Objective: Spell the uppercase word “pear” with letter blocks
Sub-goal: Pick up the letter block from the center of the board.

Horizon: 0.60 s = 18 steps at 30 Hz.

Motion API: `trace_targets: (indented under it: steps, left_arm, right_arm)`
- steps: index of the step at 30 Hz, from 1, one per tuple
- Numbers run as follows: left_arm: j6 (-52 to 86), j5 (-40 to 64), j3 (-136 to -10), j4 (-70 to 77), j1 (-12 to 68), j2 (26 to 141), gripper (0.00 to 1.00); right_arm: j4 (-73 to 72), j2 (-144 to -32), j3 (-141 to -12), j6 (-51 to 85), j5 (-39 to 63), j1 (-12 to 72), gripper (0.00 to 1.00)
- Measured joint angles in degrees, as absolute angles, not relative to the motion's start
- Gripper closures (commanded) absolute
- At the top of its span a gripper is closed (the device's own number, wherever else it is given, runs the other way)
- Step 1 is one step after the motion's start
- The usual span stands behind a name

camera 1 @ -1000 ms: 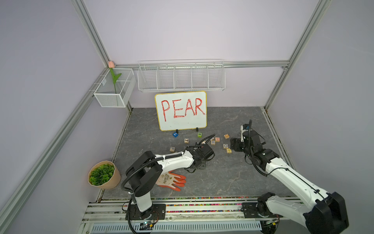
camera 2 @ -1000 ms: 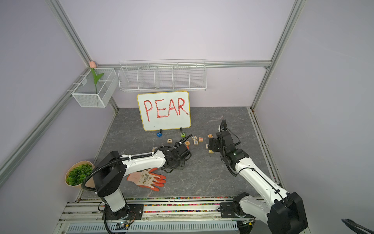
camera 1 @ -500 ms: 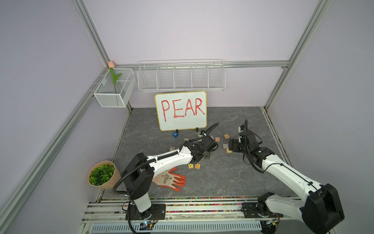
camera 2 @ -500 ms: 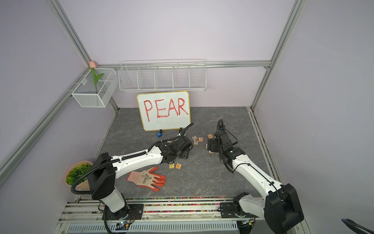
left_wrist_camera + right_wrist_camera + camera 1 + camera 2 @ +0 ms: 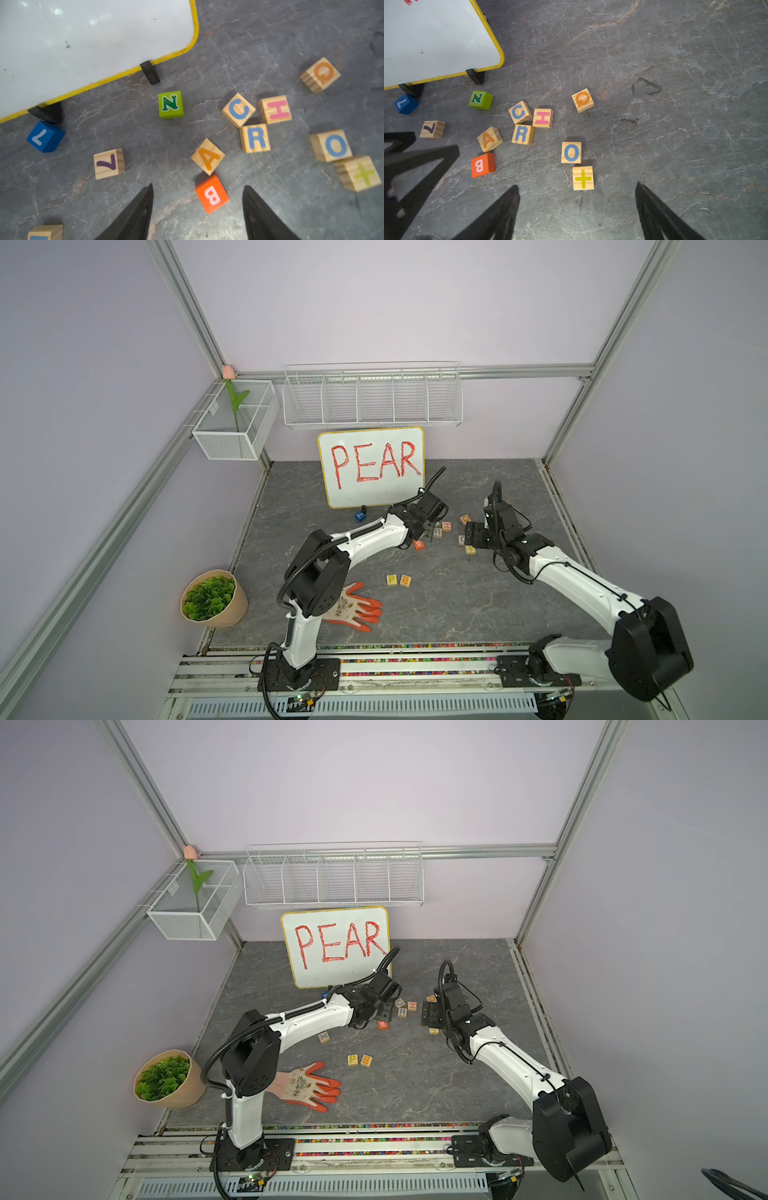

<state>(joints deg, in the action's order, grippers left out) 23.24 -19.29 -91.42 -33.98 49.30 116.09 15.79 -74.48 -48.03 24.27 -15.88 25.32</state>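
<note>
Left fingers (image 5: 135, 216) stand half open, empty, near A (image 5: 207, 156); right fingers (image 5: 500, 214) wide, empty too. I see P (image 5: 391, 580) and E (image 5: 405, 580) side by side; A and nearby R (image 5: 255, 138) are not yet placed.

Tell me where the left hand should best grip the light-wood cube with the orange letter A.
From straight above, on two opposite side faces of the light-wood A cube. It lies flat, letter up, but cornerwise to the open left hand, so probably turn the wrist first. The solid orange B cube crowds one corner.
</note>
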Motion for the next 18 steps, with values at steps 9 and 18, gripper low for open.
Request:
trace_targets:
  steps: [9, 18]
  left_arm:
    - [32.18, -14.44, -103.37, -42.37, 48.53, 124.53, 0.32]
    - [40.16, -11.27, -104.01, -45.52, 47.99, 128.79, 0.35]
  right_arm:
    - [15.31, -77.65, -48.42, 24.97, -14.72, 25.32, 0.11]
    - [8.19, -75.99, -46.39, 19.33, -3.70, 26.59, 0.11]
